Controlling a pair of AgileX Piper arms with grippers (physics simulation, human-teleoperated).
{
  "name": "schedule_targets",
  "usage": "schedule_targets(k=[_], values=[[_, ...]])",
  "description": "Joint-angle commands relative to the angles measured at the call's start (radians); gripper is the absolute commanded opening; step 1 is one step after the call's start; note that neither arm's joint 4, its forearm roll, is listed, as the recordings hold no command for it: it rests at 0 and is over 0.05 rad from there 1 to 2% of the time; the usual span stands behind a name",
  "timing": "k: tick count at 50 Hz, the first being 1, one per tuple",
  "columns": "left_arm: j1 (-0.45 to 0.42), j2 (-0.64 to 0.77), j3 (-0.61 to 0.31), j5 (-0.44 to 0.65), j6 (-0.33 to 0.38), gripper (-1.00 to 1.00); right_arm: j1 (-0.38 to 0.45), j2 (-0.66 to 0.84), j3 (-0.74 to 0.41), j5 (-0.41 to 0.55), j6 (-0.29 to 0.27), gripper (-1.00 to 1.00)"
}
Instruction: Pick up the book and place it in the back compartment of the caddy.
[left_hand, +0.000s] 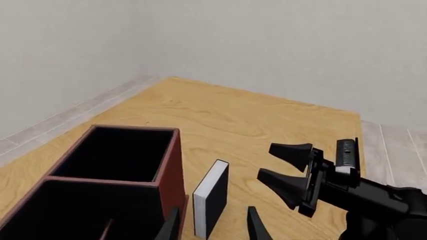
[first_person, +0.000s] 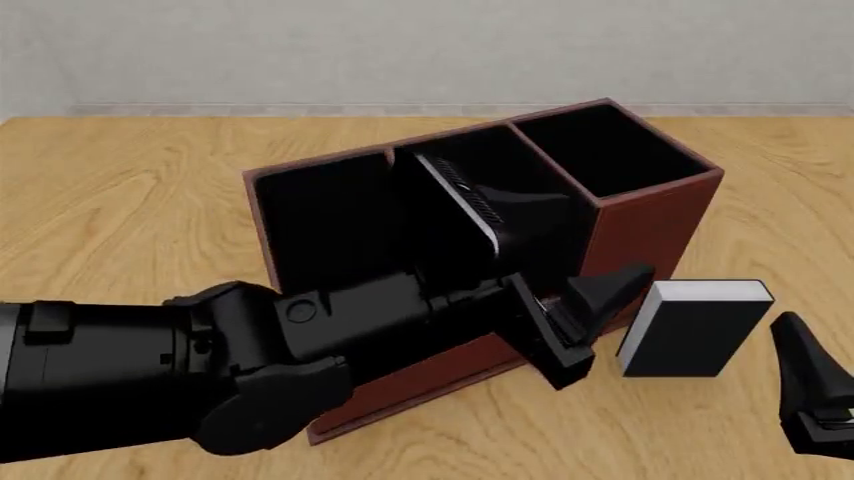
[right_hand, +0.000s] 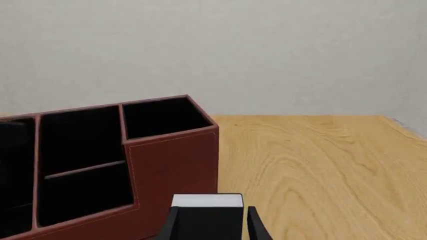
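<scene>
Reddish-brown caddy (first_person: 641, 235) with black lining set askew on the wooden tabletop (first_person: 120, 200), tall square end toward the far right corner, wide end toward the left edge. Back compartment (right_hand: 83, 192) seen from the right wrist as a large black opening behind a thin cross divider, beside the tall end. Black book (first_person: 694, 328) with white page edge standing upright on the tabletop just off the caddy's tall end, on its right, near the front edge; whether touching the caddy wall or a hair apart, cannot tell. Left gripper (first_person: 587, 315) stretched across the front of the caddy toward the book, fingers (first_person: 611, 285) spread apart, holding nothing, tips just short of the book's left face. Right gripper (first_person: 811, 385) low at the right front corner of the tabletop, just right of the book, fingers (right_hand: 256, 225) parted either side of the book in its own wrist view, not closed on it; contact with the covers impossible to judge
</scene>
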Motion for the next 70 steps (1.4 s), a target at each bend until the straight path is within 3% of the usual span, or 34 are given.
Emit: schedule_targets(k=[1,29,30,32,35,54,70], values=[[-0.013,0.041,-0.018,-0.019,-0.01,1.0,0.0,-0.002,0.0,0.002,0.0,1.0],[-0.036,0.171,-0.091,-0.042,-0.018,1.0,0.0,-0.001,0.0,0.002,0.0,1.0],[-0.034,0.173,-0.093,-0.042,-0.024,1.0,0.0,-0.001,0.0,0.002,0.001,1.0],[0.009,0.155,-0.072,-0.076,-0.12,1.0,0.0,-0.001,0.0,0.002,0.0,1.0],[0.021,0.171,-0.082,-0.074,-0.086,1.0,0.0,-0.001,0.0,0.002,0.0,1.0],[0.005,0.265,-0.182,-0.024,-0.041,1.0,0.0,-0.002,0.0,0.002,0.0,1.0],[-0.003,0.333,-0.253,0.012,-0.053,1.0,0.0,-0.001,0.0,0.002,0.0,1.0]])
